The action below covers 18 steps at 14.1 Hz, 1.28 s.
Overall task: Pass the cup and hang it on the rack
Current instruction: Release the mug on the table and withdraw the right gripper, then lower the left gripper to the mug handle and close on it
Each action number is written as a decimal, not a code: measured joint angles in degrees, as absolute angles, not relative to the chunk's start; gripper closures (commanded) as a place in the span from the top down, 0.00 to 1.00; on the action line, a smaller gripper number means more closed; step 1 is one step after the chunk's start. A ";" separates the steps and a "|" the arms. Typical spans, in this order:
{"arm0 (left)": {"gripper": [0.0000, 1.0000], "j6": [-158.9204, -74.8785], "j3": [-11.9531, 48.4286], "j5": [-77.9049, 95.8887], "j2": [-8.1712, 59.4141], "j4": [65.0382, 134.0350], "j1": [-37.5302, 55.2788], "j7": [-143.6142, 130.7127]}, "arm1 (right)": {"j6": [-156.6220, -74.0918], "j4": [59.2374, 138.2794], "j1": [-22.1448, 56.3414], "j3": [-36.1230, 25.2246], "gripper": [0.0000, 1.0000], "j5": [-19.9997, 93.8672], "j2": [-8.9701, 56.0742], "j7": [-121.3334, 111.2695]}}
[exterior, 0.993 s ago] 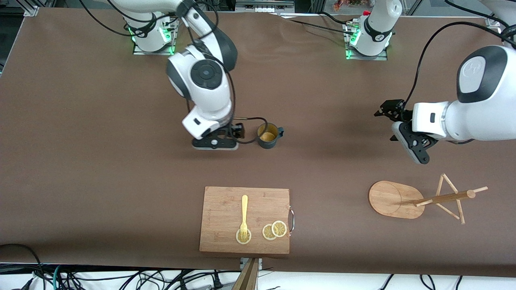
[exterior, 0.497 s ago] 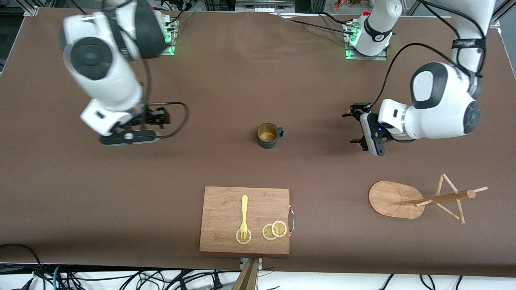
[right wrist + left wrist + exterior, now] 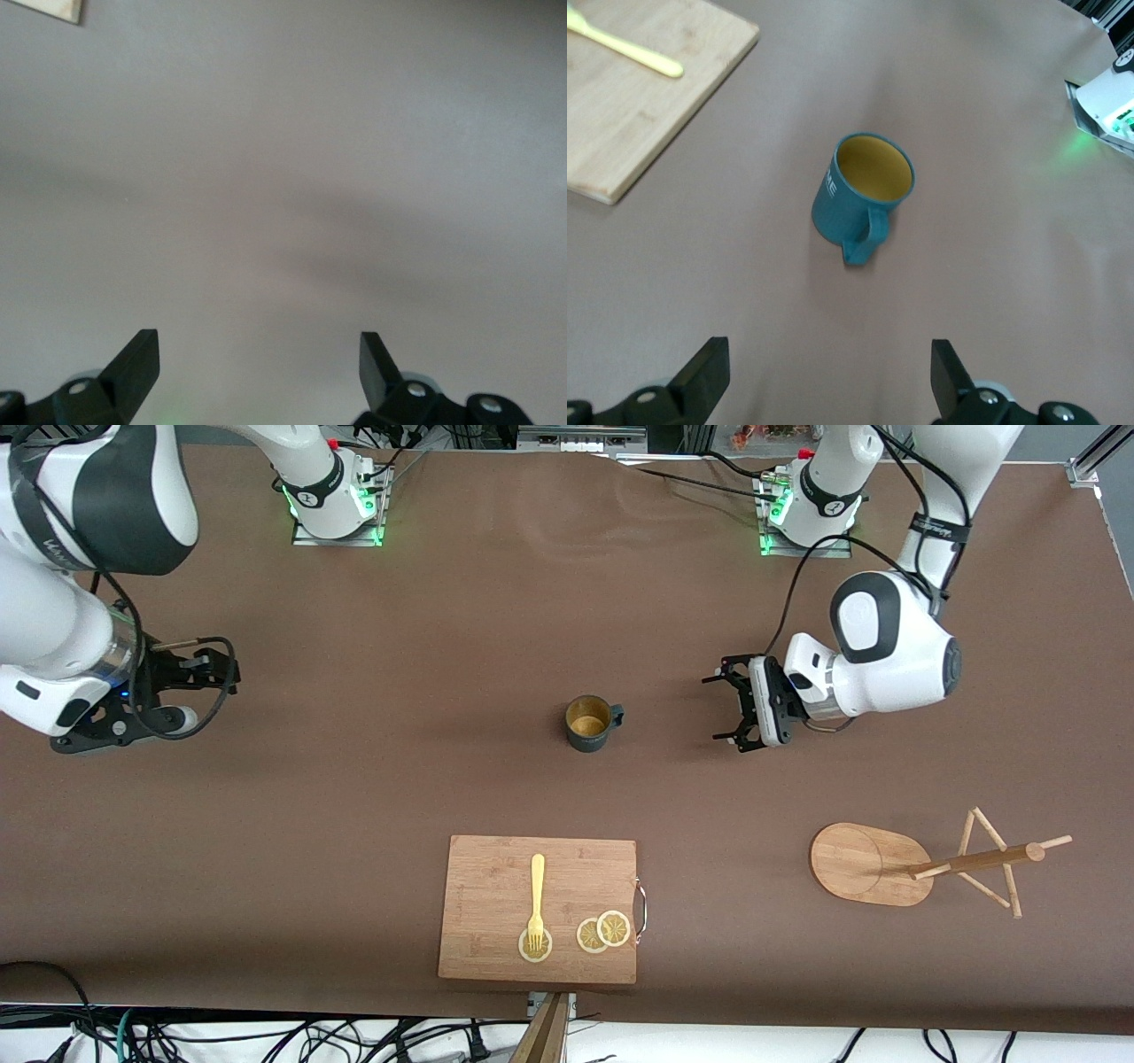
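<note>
The dark teal cup point(image 3: 589, 724) stands upright at the table's middle, its loop handle toward the left arm's end. In the left wrist view the cup point(image 3: 864, 190) shows its yellowish inside, with the handle facing my gripper. My left gripper point(image 3: 723, 709) is open and empty, low over the table beside the cup and apart from it; it also shows in its wrist view point(image 3: 830, 381). The wooden rack point(image 3: 864, 864) stands nearer the front camera, toward the left arm's end. My right gripper point(image 3: 120, 731) is open and empty over bare table at the right arm's end; it also shows in its wrist view point(image 3: 257, 372).
A bamboo cutting board point(image 3: 496, 939) lies near the table's front edge, with a yellow fork point(image 3: 536, 899) and lemon slices point(image 3: 602, 932) on it. The board point(image 3: 638, 106) and fork point(image 3: 629, 51) also show in the left wrist view. Brown cloth covers the table.
My right gripper has pulled away from beside the cup to the right arm's end of the table. My left gripper has moved in toward the cup. The cup has not moved.
</note>
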<state>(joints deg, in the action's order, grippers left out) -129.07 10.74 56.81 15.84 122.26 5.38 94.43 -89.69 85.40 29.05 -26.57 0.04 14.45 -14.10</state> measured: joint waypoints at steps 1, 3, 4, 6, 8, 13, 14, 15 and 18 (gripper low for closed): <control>1.00 -130.32 11.20 60.91 16.23 123.44 5.61 98.18 | -89.73 86.18 28.11 -26.79 1.00 0.03 14.24 -14.74; 1.00 -132.73 11.55 70.37 17.71 125.67 6.62 106.52 | -90.33 87.98 23.99 -25.55 1.00 0.03 13.53 -16.87; 1.00 -133.64 12.07 75.65 18.81 126.59 7.00 111.06 | -90.51 88.59 21.03 -23.45 1.00 0.03 13.10 -17.10; 1.00 -134.83 12.78 85.57 21.25 127.74 7.81 120.33 | -90.65 89.45 13.68 -17.04 1.00 -0.01 12.14 -16.94; 1.00 -135.13 12.96 92.94 23.54 127.92 8.58 128.76 | -91.03 90.40 2.19 -6.08 1.00 -0.03 10.51 -16.88; 1.00 -135.15 14.04 110.55 27.57 128.50 10.04 147.00 | -92.82 99.35 -9.78 6.42 1.00 0.00 -0.71 -8.53; 1.00 -135.20 14.48 114.71 28.46 128.73 10.48 151.37 | -93.76 100.78 -9.46 6.59 1.00 0.00 -1.78 -7.23; 1.00 -135.19 14.60 117.86 29.39 128.76 11.10 154.98 | -94.83 101.59 -9.15 6.55 1.00 -0.05 -2.22 -6.65; 1.00 -135.20 14.69 122.05 30.92 128.65 12.70 157.03 | -100.46 102.05 -6.74 4.47 1.00 -1.18 -2.22 -6.28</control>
